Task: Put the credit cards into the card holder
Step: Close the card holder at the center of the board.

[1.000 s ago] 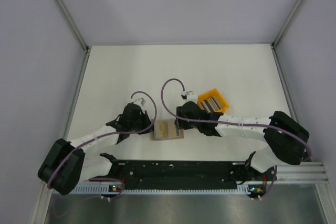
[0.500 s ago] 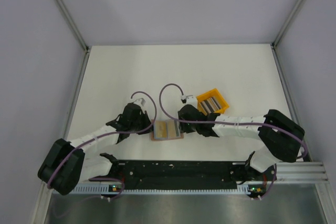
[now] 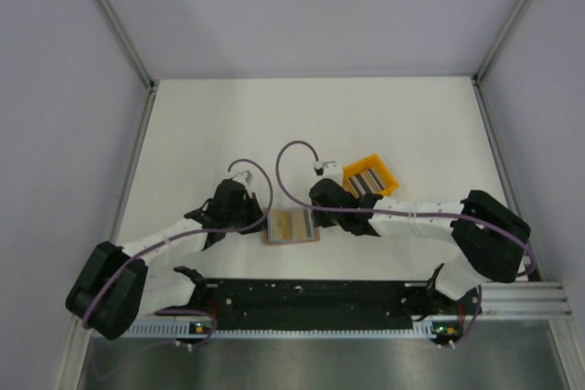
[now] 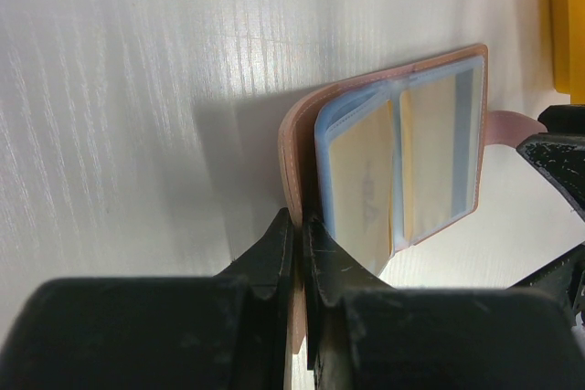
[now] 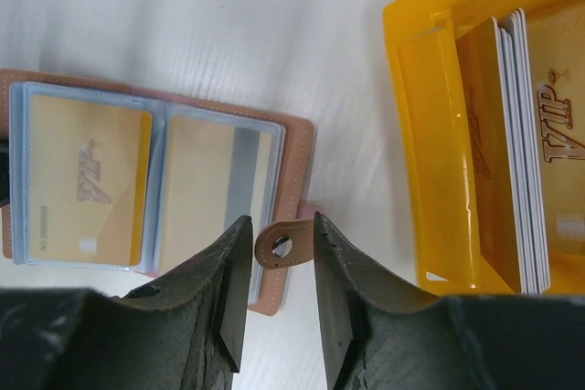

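Left tool (image 4: 295,230) is clenched on the near cover edge of the card holder (image 4: 294,139). The holder lies opened on the worktop (image 4: 110,89) between the two arms, with its clear sleeves (image 4: 430,152) turned upward. The right tool (image 5: 276,226) is parted, its fingers (image 5: 224,299) set to either side of the snap tab (image 5: 281,246), and no firm pinch on the tab is seen. Two gold cards (image 5: 87,180) are already lodged in the sleeves. The remaining credit cards (image 5: 523,152) are stood on edge in the yellow tray (image 5: 425,89), just beside the holder.

Trouble is judged likeliest at the tab. If it is pulled while the opposite cover is pinned, the holder may be lifted, folded or dragged, and the sleeved cards may be slid out. If the pinch on the thin cover is loosened, the holder could be swung aside.

Room is tight on the tray side, where the tray wall is close to the right fingers. Open worktop is left beyond the holder and to its left, well apart from the enclosure walls (image 3: 91,89).
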`<action>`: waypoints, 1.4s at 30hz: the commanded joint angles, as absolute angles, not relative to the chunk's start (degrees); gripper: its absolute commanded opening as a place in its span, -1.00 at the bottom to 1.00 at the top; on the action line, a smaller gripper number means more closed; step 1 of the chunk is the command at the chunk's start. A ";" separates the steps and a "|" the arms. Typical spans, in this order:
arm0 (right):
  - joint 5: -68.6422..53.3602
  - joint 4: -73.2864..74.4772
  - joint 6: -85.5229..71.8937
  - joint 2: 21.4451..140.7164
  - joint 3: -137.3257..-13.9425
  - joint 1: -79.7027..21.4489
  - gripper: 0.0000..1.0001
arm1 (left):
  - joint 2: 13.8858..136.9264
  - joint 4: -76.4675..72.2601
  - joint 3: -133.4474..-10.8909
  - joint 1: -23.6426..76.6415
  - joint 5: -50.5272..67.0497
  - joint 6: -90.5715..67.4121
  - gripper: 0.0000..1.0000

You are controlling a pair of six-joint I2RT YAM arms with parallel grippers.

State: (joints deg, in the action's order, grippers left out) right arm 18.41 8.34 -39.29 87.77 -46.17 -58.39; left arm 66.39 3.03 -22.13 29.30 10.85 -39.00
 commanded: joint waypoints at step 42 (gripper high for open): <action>18.63 3.26 -45.61 83.59 -41.31 -59.06 -1.00 | 64.86 7.12 -32.08 29.27 21.18 -36.39 -0.89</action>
